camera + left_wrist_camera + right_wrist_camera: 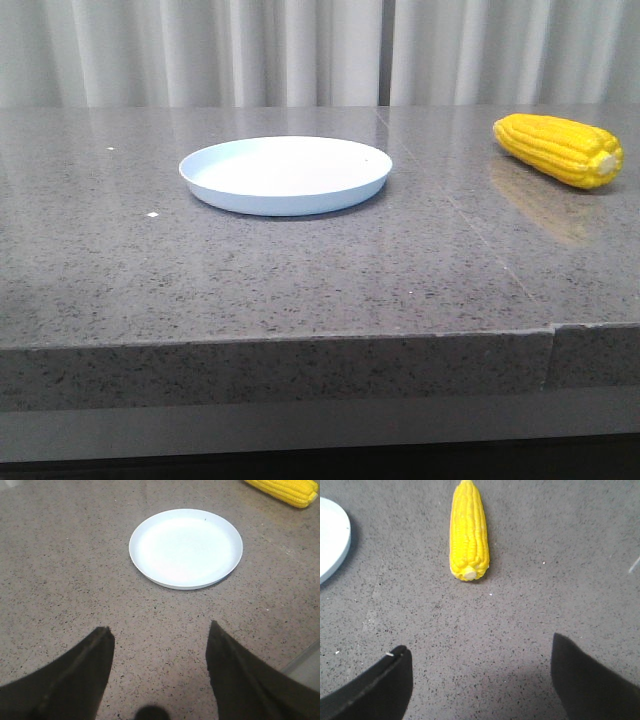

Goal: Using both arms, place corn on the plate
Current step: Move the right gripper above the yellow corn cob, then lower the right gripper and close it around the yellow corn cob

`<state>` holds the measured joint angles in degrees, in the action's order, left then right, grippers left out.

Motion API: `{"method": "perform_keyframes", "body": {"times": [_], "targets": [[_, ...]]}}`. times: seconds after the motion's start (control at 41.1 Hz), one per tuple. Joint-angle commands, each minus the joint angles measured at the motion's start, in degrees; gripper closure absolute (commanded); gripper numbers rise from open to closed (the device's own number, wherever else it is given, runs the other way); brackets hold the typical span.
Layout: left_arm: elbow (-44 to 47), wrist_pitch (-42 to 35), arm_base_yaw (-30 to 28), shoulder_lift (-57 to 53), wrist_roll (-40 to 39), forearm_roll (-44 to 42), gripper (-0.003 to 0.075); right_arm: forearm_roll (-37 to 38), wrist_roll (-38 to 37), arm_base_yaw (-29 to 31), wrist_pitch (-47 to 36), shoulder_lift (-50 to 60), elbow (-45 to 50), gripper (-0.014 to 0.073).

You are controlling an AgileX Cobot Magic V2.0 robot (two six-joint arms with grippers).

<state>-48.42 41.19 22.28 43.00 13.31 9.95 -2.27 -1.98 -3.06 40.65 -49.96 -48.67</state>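
The yellow corn (560,149) lies on the grey stone table at the far right, its pale stub toward the front right. The pale blue-white plate (285,174) sits empty near the middle of the table. Neither gripper shows in the front view. In the left wrist view my left gripper (160,630) is open and empty, with the plate (186,547) ahead of it and the corn (283,490) beyond. In the right wrist view my right gripper (479,647) is open and empty, with the corn (468,530) ahead and well clear of the fingertips, and the plate's rim (335,540) off to one side.
The grey speckled table (300,270) has its front edge close to the camera. White curtains (300,50) hang behind it. A seam runs across the tabletop near the corn. Two small white specks (152,214) lie left of the plate.
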Motion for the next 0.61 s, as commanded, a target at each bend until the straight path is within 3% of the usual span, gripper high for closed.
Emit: {"method": "perform_keyframes", "body": {"times": [0.0,0.585], "targets": [[-1.43,-4.0,-0.12,-0.18,-0.57,0.58,0.0323,0.7,0.69,0.39,-0.19,-5.18,-5.75,-0.001],[-1.43,-4.0,-0.12,-0.18,-0.57,0.58,0.0324,-1.32,3.21,-0.66,11.03,-37.37,-34.86,-0.001]]}}
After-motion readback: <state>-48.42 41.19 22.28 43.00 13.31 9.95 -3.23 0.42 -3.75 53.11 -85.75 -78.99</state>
